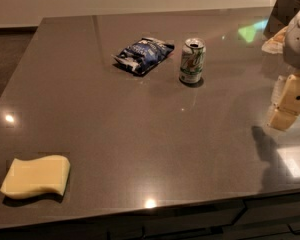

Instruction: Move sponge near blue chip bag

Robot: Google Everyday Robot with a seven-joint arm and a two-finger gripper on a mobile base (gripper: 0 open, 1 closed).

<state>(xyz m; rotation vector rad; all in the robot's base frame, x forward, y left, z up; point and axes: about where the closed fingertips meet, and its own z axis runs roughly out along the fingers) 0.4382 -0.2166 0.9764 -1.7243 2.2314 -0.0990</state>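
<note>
The sponge lay flat at the near left corner of the tabletop, well apart from the blue chip bag, which sat far back just left of a can. The end effector hung at the right edge, above the surface and holding nothing; it was wide open. The sponge looked light, soft and squashy, so a gentle pinch across its short sides near the middle would probably suit it best.
</note>
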